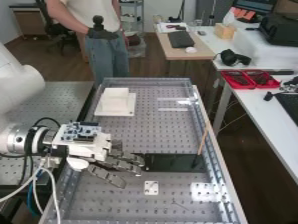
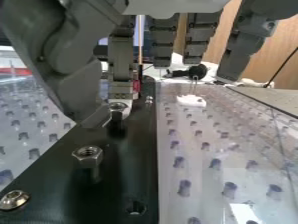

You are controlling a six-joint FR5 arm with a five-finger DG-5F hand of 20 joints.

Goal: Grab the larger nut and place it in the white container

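At nine o'clock from the middle of the black plate [image 1: 174,163], with twelve at the far end of the high view, the robot hand [image 1: 114,161] reaches over the plate's near-left part, palm side hard to see. It is open: its dark fingers stretch out loosely, and the thumb stands apart from them. In the wrist view, one hexagonal nut [image 2: 118,106] lies in the gap between the thumb and a finger, on the black plate; whether either touches it I cannot tell. A second nut [image 2: 88,152] sits upright on the same plate, nearer the wrist camera, outside that gap. Which of the two is larger cannot be judged, since they lie at unlike distances. A round-headed screw [image 2: 13,199] is set in the plate nearer the camera again.

The white container [image 1: 116,94] rests on the perforated surface [image 1: 110,197] at eleven o'clock from the plate. At seven o'clock, near the plate, is a small white piece with holes [image 1: 151,188]. A thin wooden stick [image 1: 202,142] leans at between one and two o'clock, its dark lower end by the plate.
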